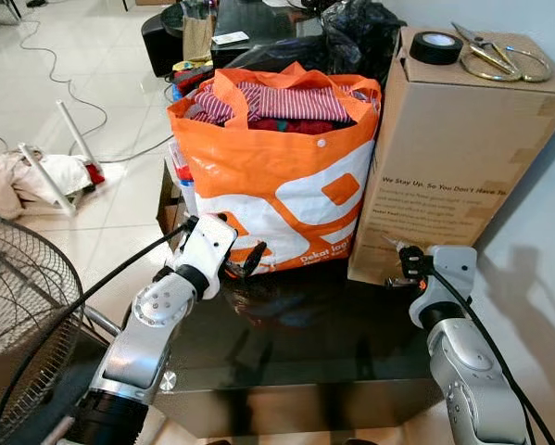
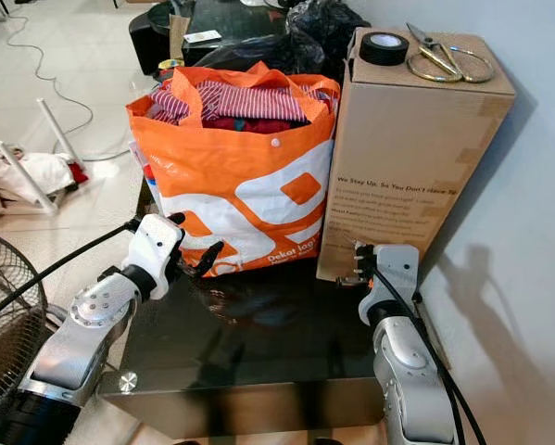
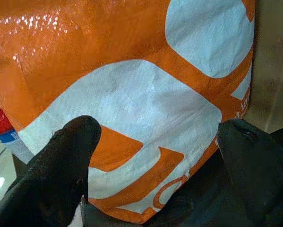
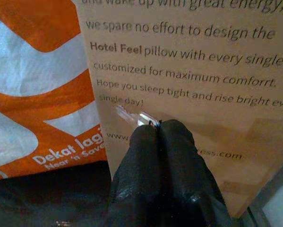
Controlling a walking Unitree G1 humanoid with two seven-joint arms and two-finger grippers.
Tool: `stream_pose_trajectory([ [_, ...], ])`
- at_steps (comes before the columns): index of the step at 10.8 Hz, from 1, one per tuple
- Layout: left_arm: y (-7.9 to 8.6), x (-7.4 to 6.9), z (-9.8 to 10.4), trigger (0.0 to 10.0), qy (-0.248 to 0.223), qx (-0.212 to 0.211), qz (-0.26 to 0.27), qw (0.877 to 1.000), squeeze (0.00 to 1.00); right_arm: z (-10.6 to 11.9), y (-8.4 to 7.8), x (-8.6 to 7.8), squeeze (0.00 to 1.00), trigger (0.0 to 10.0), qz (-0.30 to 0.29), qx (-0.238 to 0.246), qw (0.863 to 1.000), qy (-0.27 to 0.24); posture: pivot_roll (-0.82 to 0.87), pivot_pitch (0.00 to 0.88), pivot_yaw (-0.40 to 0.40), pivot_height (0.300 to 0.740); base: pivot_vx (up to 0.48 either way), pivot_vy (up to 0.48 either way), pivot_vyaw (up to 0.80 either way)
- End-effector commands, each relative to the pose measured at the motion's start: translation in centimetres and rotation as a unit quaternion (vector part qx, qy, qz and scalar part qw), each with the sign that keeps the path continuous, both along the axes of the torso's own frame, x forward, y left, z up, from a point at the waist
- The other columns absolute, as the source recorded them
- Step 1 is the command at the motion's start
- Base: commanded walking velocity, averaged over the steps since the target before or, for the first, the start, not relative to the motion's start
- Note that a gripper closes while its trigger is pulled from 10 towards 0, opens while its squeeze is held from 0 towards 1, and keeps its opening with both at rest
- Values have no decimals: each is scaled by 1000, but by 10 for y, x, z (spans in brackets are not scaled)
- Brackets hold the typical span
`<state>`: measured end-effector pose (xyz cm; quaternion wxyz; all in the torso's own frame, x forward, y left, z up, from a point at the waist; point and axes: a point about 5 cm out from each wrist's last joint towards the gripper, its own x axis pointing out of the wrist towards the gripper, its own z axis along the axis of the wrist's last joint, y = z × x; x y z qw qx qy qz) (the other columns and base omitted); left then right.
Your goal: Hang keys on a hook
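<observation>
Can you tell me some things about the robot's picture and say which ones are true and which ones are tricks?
1. The right gripper is pinching a key. True.
2. The left gripper is shut tight. False: its fingers are spread open, in front of the orange bag.
3. Scissors lie on top of the cardboard box. True.
4. The tape roll is inside the bag. False: it sits on the box, beside the scissors.
5. The bag is empty. False: striped cloth fills it.
</observation>
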<state>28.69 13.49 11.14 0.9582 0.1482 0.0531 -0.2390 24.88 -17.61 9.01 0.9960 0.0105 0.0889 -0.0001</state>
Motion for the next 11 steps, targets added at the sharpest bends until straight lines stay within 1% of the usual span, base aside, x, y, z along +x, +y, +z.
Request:
stream_pose_trajectory([
  [1,4,-1,1,10000,-4,3,9,1000,0,3,2,1,0,10000,2,6,1000,-2,-96,0,38,740,-251,0,0],
  [4,10,1,1,10000,-4,6,20,1000,0,3,1,3,0,10000,2,4,1000,3,-96,0,38,740,-251,0,0],
  [11,6,5,1,10000,-1,-5,23,1000,0,7,-3,6,0,10000,-4,-7,1000,4,-135,0,37,740,-252,0,0],
])
